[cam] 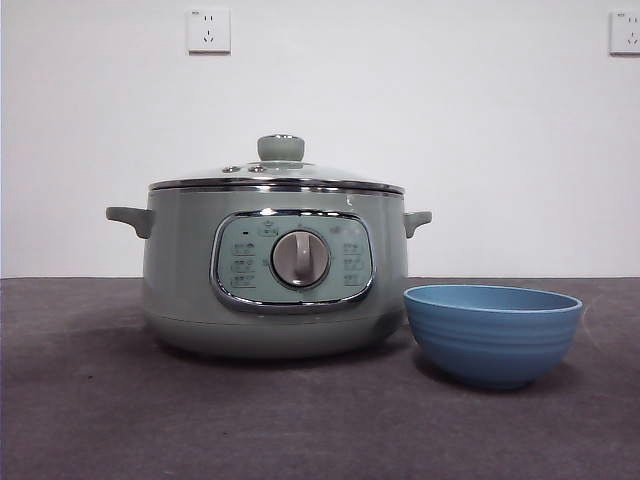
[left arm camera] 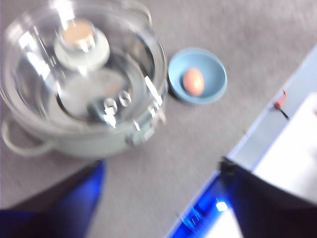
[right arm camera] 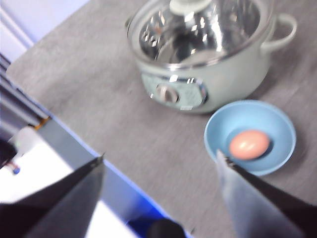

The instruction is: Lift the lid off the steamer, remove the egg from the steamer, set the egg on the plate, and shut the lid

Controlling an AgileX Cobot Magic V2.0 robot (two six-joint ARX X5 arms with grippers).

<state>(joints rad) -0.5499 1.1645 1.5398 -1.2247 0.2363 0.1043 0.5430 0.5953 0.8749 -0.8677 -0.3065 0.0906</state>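
The pale green steamer (cam: 275,270) stands on the dark table with its glass lid (cam: 277,180) resting on it, green knob on top. It also shows in the left wrist view (left arm camera: 84,124) and in the right wrist view (right arm camera: 208,74). The blue plate (cam: 492,333) stands just to its right. The egg (right arm camera: 249,145) lies in the plate (right arm camera: 277,124), also seen in the left wrist view (left arm camera: 193,81). My left gripper (left arm camera: 163,173) is open and empty, high above the table. My right gripper (right arm camera: 161,161) is open and empty, high above and apart from the plate.
The grey cloth-covered table (cam: 100,420) runs to an edge (right arm camera: 64,129) beside white and blue equipment. A white wall with two sockets (cam: 208,30) stands behind. Neither arm shows in the front view.
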